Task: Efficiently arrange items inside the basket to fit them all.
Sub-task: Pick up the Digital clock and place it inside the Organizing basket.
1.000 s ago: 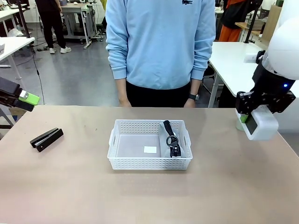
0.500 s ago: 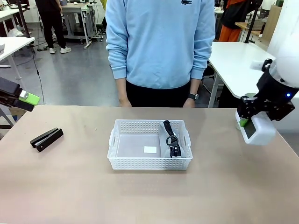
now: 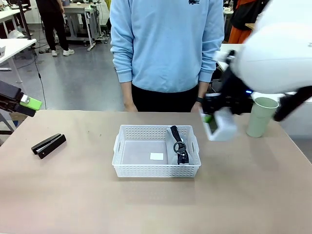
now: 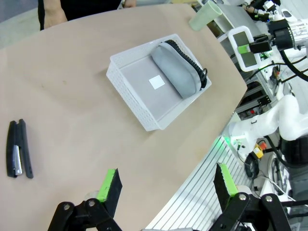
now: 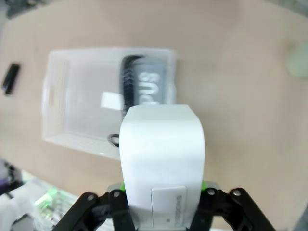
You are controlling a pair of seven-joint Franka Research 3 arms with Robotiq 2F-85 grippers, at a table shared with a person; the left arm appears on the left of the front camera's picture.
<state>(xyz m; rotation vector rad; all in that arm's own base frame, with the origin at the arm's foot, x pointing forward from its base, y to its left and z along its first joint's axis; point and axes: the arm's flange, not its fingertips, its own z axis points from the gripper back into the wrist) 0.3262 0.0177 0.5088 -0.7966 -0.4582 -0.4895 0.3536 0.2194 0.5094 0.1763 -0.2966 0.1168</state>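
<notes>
The white basket [image 3: 156, 169] sits mid-table with the grey zip pouch [image 3: 178, 142] lying along its right side. My right gripper [image 3: 215, 122] is shut on the small white box [image 3: 222, 126], held in the air just past the basket's right end. From the right wrist, the box [image 5: 162, 149] hangs beside the basket [image 5: 77, 103] and the pouch [image 5: 151, 89]. The pale green cup [image 3: 261, 117] stands upright at the far right. The black stapler [image 3: 48, 145] lies on the table at the left. My left gripper [image 3: 23, 102] is open at the left edge, high over the table [image 4: 167, 185].
A person in a light blue sweatshirt [image 3: 168, 44] stands at the far edge, hands down behind the table. A small white label [image 3: 157, 156] lies on the basket floor. The basket's left half is bare, and open tabletop [image 3: 146, 204] lies in front.
My right arm has swung left from the table's right edge to beside the basket, carrying the white box and uncovering the cup. The left arm has stayed still.
</notes>
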